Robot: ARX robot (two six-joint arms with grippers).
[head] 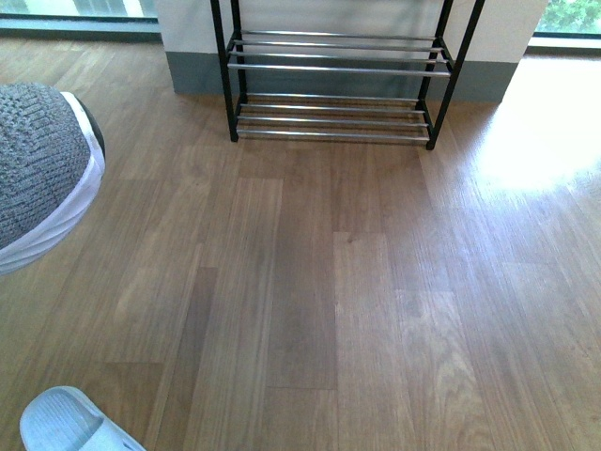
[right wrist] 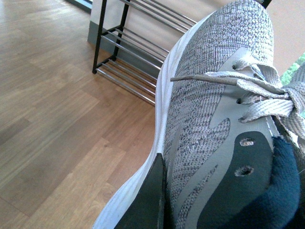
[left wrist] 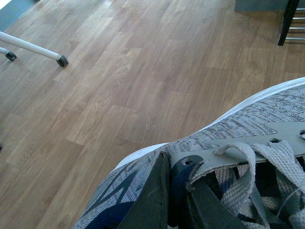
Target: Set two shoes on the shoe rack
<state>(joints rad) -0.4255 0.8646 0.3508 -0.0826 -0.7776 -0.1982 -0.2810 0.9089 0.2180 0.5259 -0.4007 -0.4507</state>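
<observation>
Wood plank floor (head: 310, 282) is taking up pretty much everything here, brownish boards running away from the front camera. A pale slipper (head: 70, 423) is lying on it in the bottom left corner, partly cut off. Sun is washing out a bright patch (head: 535, 141) of boards on the right. The back wall (head: 188, 23) is showing white over a grey baseboard (head: 192, 77), with greenery peeking through a window (head: 573, 14). In the left wrist view a white tube leg (left wrist: 28, 46) with a black foot cap (left wrist: 62, 60) is resting on the floor.

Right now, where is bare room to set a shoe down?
Both visible rod tiers of the shoe rack are bare, as is the floor before it. Crowded: near left, by the raised shoe and pale slipper.
</observation>
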